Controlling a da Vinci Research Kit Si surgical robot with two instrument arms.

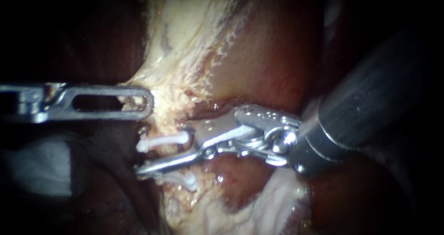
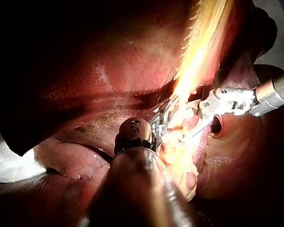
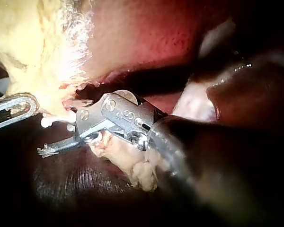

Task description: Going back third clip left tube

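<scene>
Right instrument (image 1: 163,151): it enters from the right, and its jaws stand wide apart and grip nothing.
White clip (image 1: 157,142): it lies in the gap between those open jaws, closed across the pale tissue (image 1: 185,40). As far as we can see, it is free of both jaws.
Second white clip (image 1: 184,180): it sits just beyond the lower jaw.
Clip count: we find two white clips only; any other is hidden.
Tube: it is buried in the pale tissue, so we cannot confirm which tube is clipped.
Left instrument (image 1: 147,101): its jaws are closed on the edge of the pale tissue, just beside the clips.
Done, in our judgement: the clip is delivered and released.
Outstanding: drawing the right instrument back clear without snagging the clip.
</scene>
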